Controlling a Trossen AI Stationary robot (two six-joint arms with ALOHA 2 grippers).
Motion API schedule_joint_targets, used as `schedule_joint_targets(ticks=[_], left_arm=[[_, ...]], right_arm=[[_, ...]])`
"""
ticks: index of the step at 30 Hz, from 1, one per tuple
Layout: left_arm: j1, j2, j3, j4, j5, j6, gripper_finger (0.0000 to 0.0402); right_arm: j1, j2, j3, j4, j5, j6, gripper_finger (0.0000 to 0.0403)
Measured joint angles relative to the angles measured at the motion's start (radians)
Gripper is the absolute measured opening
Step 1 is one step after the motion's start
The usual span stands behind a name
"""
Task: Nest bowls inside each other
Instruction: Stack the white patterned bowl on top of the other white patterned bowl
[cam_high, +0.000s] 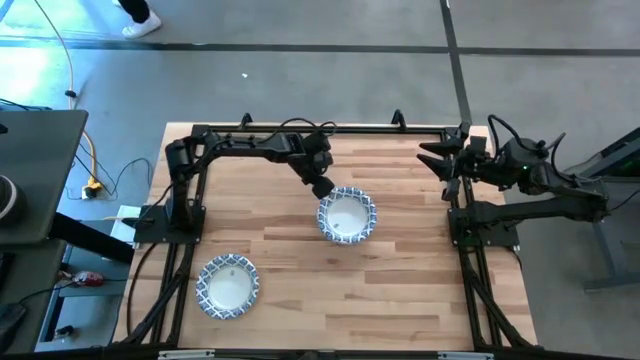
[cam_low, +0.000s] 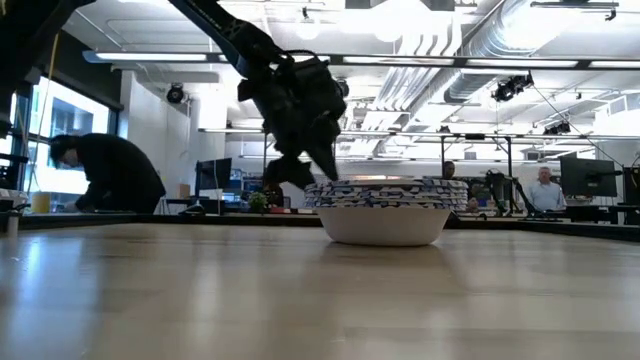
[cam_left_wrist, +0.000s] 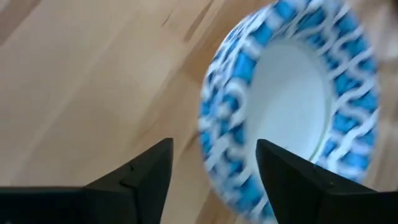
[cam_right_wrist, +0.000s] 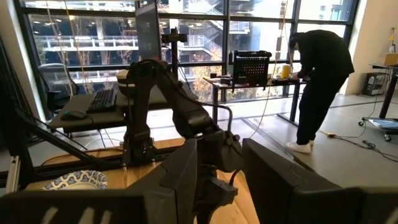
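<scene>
So the left gripper (cam_high: 322, 187) is sitting near the middle of the high view, right at the upper-left edge of the stack (cam_high: 347, 216) of bowls, which sits a bit right of centre on the table (cam_high: 400, 290). From the low view you can see the gripper (cam_low: 322, 160) hanging just above that rim, at the stack's (cam_low: 383, 210) left side, tilted down toward it. The rim there looks layered, so it's several bowls nested, can't count how many. The left wrist view shows the two dark fingers (cam_left_wrist: 140, 177) spread fairly wide with nothing between them, and the blue-and-white rim (cam_left_wrist: 292, 106) just ahead of them, kinda blurry.

There's a second bowl (cam_high: 228, 284) lying on its own in the lower left of the high view, well apart from the stack. It also peeks in at the bottom left of the right wrist view (cam_right_wrist: 74, 181).

The right gripper (cam_high: 436, 156) is parked up at the upper right of the high view, off by the table's far right corner, nowhere near the bowls. Its fingers (cam_right_wrist: 180, 180) look spread apart and empty in its wrist view.

A person (cam_low: 110, 175) in dark clothes is bent over a desk in the background, left side of the low view
</scene>
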Motion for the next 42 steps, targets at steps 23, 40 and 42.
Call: schedule_joint_targets(ticks=[23, 40, 42], left_arm=[[-0.044, -0.134, 0.043, -0.776, 0.072, 0.726, 0.023], [-0.15, -0.149, -0.323, -0.762, 0.169, 0.755, 0.0191], [-0.16, -0.149, -0.347, -0.755, 0.197, 0.755, 0.0186]], right_arm=[[0.0, 0.0, 0.0, -0.082, -0.113, 0.102, 0.0121], [0.0, 0.0, 0.0, -0.171, -0.168, 0.171, 0.0121], [0.0, 0.0, 0.0, -0.171, -0.166, 0.157, 0.0121]])
